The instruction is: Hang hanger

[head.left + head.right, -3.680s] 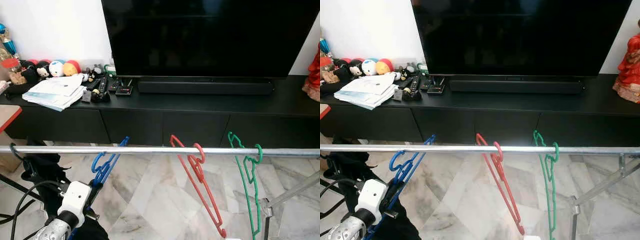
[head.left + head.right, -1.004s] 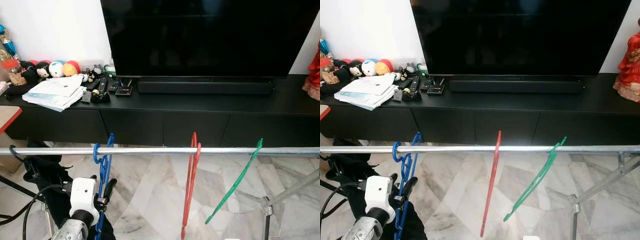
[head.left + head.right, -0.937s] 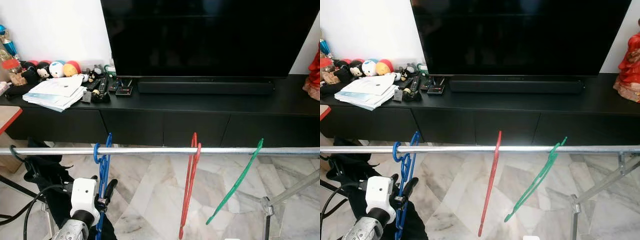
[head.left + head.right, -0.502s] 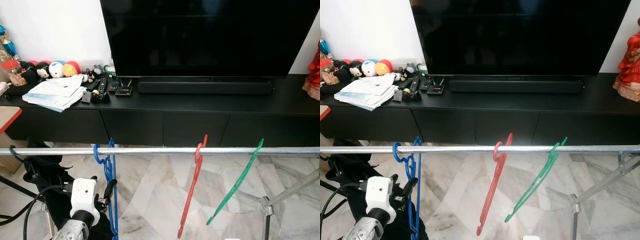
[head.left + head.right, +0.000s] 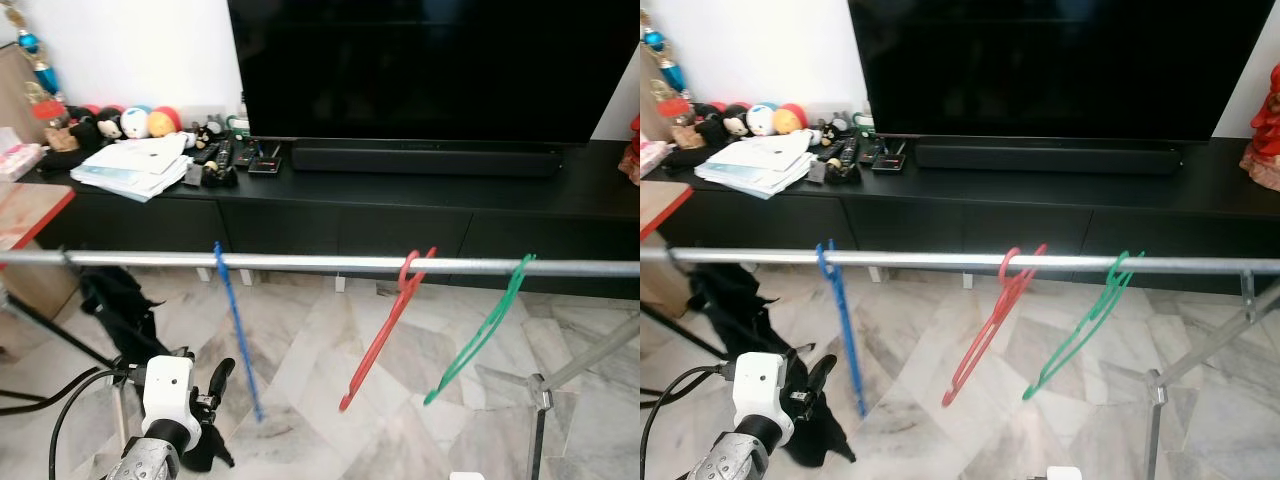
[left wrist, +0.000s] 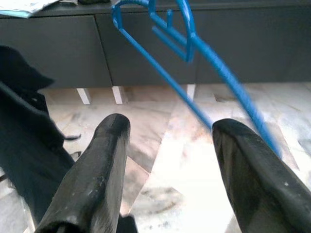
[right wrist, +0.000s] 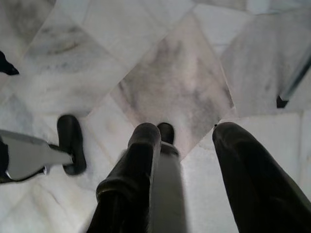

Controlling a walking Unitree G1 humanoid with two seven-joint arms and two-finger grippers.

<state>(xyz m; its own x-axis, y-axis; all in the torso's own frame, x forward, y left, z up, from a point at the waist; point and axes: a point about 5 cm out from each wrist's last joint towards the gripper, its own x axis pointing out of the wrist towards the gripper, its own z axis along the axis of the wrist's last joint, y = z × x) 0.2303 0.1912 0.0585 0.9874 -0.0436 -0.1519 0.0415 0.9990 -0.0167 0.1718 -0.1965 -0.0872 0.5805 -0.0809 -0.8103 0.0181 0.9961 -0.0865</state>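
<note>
Marble floor tiles [image 5: 330, 350] in pale grey and cream run under a long black TV console [image 5: 400, 215], which carries a large dark television [image 5: 430, 70] and a black soundbar [image 5: 425, 160]. At the console's left end lie a stack of papers [image 5: 135, 165], several remote controls [image 5: 215, 165] and a row of round plush toys [image 5: 130, 122]; no writing on any of them can be read.

Across the foreground runs a silver clothes rail [image 5: 320, 262]. Three plastic hangers hang from it, well apart from one another: a blue hanger [image 5: 236, 335] on the left, seen nearly edge-on, a red hanger [image 5: 385, 320] near the middle, tilted, and a green hanger [image 5: 480, 335] further right, also tilted. Black cloth [image 5: 125, 310] hangs below the rail's left end.

Low on the left, the left end effector [image 6: 167, 160] sits below and just beside the blue hanger, its two black fingers [image 6: 104, 170] spread apart with nothing between them; the wrist view shows the hanger ahead of the fingertips and free of them. The right end effector [image 7: 187, 145] points down at the marble floor, its fingers likewise spread and empty.
</note>
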